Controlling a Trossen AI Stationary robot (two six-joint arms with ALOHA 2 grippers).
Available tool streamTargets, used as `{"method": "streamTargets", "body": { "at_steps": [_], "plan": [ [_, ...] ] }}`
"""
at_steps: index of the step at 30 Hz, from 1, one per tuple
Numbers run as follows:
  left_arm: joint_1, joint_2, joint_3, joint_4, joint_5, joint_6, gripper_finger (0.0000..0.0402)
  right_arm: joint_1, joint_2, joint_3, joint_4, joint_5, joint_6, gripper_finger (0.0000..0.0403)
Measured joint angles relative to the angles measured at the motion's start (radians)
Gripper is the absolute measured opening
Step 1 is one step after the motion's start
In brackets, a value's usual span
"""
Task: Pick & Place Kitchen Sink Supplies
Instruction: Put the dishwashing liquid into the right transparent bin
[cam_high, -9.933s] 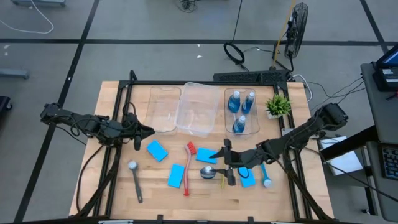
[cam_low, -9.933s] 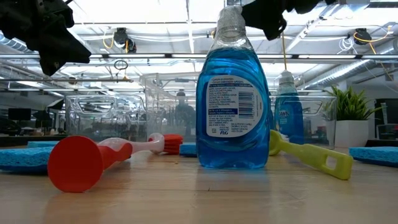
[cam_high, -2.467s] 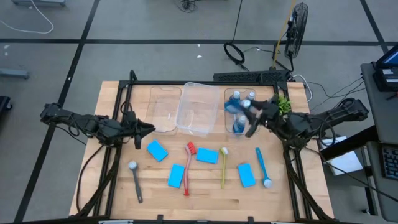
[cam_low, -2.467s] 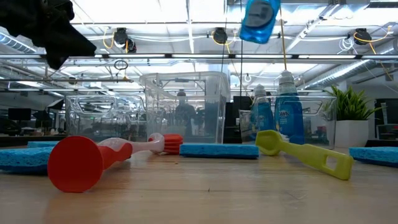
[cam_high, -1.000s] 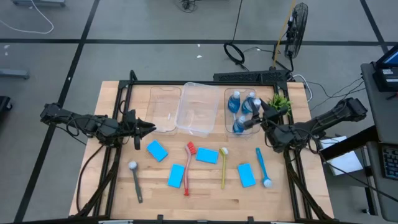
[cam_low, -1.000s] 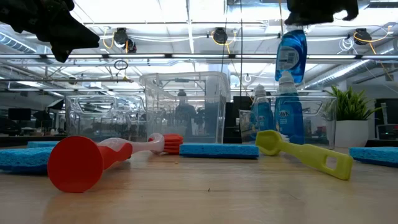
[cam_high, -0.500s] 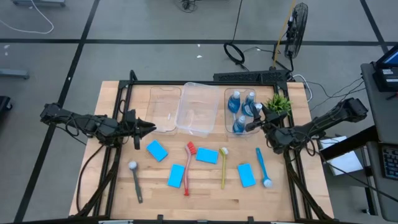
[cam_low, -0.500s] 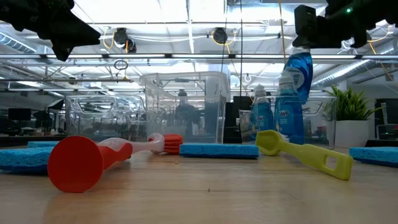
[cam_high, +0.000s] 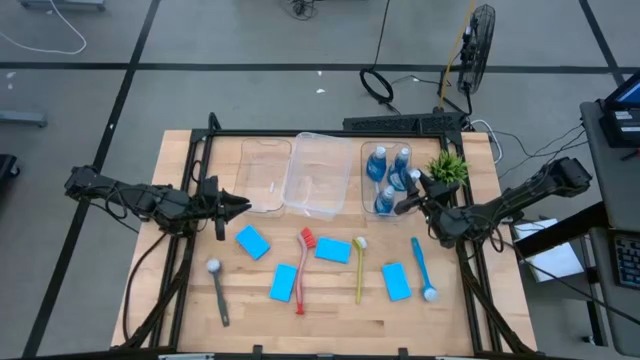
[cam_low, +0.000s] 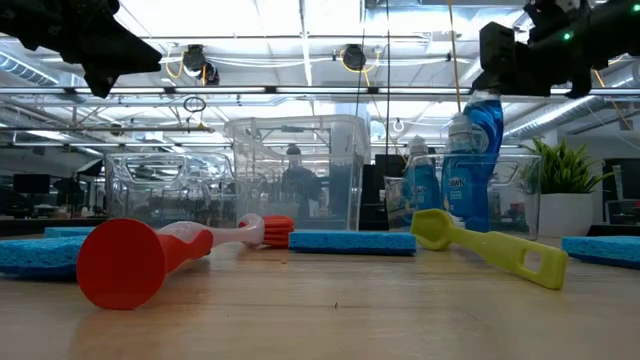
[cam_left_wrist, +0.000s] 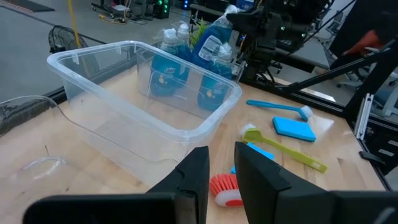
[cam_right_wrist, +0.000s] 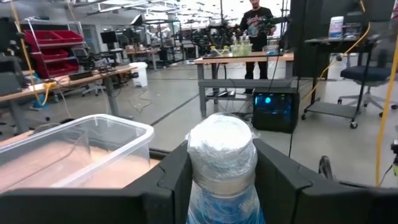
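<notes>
Gripping a blue bottle (cam_right_wrist: 222, 163) by its foil-wrapped silvery top, the right pincer (cam_high: 412, 190) has its dark fingers (cam_right_wrist: 278, 177) pressed on either side of the neck. The bottle is translucent blue plastic with a label, tilted, hanging over the right side of the right clear bin (cam_high: 369, 209). Three more blue bottles (cam_high: 377, 162) stand inside that bin, a smooth rigid see-through box with rounded corners. Just beside it a small green plant (cam_high: 446, 168) sits in a white pot.

Left pincer (cam_high: 240, 206) waits over the bench's left side near the left clear bin (cam_high: 263, 176), fingers (cam_left_wrist: 197, 176) close together with a narrow gap, nothing between them. A taller middle clear bin (cam_high: 320, 172) sits between the other two.

On the pale wood-plank bench (cam_high: 180, 270) lie four flat blue sponges (cam_high: 252, 241), rectangular and matte. Slim brushes are among them: red brush (cam_high: 304, 270) with a red bristle head, yellow-green brush (cam_high: 359, 268), blue brush (cam_high: 422, 268), grey brush (cam_high: 217, 290) with a round end.

Versus ten seconds ago: the bottle stood upright on the bench among the brushes with the right pincer around it; now it is lifted off and at the bin. Over the last second it has come lower and nearer the bottles inside. Left arm is unchanged.
</notes>
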Motion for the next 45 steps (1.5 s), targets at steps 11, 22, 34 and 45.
{"method": "streamTargets", "body": {
  "at_steps": [11, 22, 34, 45],
  "plan": [
    [0.000, 0.000, 0.000, 0.024, 0.001, 0.027, 0.0077, -0.004, 0.005, -0.050, -0.002, -0.054, 0.059, 0.0130],
    [0.000, 0.000, 0.000, 0.047, 0.002, 0.031, 0.0077, -0.042, 0.006, -0.066, -0.029, -0.159, 0.073, 0.0130],
    [0.000, 0.000, 0.000, 0.059, 0.002, 0.041, 0.0077, -0.049, -0.001, -0.066, -0.138, -0.205, 0.114, 0.0130],
    [0.000, 0.000, 0.000, 0.058, 0.003, 0.045, 0.0077, -0.082, -0.019, -0.066, -0.302, -0.285, 0.265, 0.0130]
  ]
}}
